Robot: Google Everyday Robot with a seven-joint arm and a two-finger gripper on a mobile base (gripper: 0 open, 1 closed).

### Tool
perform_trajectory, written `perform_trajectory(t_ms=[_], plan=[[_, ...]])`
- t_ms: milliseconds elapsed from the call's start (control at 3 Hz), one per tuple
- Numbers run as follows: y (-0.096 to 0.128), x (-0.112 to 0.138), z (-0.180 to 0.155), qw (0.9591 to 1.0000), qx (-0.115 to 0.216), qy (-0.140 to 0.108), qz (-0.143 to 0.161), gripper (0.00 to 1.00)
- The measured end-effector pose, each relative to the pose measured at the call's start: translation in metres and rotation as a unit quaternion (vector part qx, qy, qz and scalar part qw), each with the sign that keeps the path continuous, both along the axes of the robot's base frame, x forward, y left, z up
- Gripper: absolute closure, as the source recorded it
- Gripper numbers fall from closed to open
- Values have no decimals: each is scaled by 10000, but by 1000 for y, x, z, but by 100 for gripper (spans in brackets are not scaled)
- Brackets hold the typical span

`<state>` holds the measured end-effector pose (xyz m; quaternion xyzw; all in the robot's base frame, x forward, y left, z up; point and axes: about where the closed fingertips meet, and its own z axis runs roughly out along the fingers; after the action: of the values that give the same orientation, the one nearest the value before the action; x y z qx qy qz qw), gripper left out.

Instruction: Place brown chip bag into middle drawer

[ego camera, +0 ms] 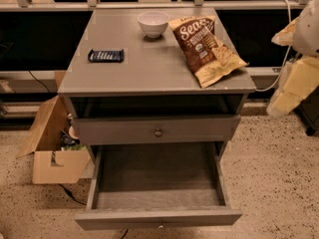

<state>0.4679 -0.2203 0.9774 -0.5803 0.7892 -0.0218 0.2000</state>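
The end effector (295, 83), fully open, hangs off the desk's (149, 71) right edge near the brown chip bag (205, 48) toward the back right corner, probably light, crinkly and best pinched at its tan end.

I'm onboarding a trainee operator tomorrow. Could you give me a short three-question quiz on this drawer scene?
1. True or false: the brown chip bag already lies inside the open middle drawer.
2. Which thing sits closest to the bag on the cabinet top? A) white bowl B) dark blue wrapped bar C) cardboard box
3. Fill in: the gripper hangs at the picture's ____ edge, apart from the bag.
Key: 1 false; 2 A; 3 right.
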Motion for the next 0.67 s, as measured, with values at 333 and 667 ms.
perform_trajectory(t_ms=[333,667], plan=[[-9,41,-3,9986,406,-231,-267,0],[-12,94,-14,9941,795,-513,-529,0]])
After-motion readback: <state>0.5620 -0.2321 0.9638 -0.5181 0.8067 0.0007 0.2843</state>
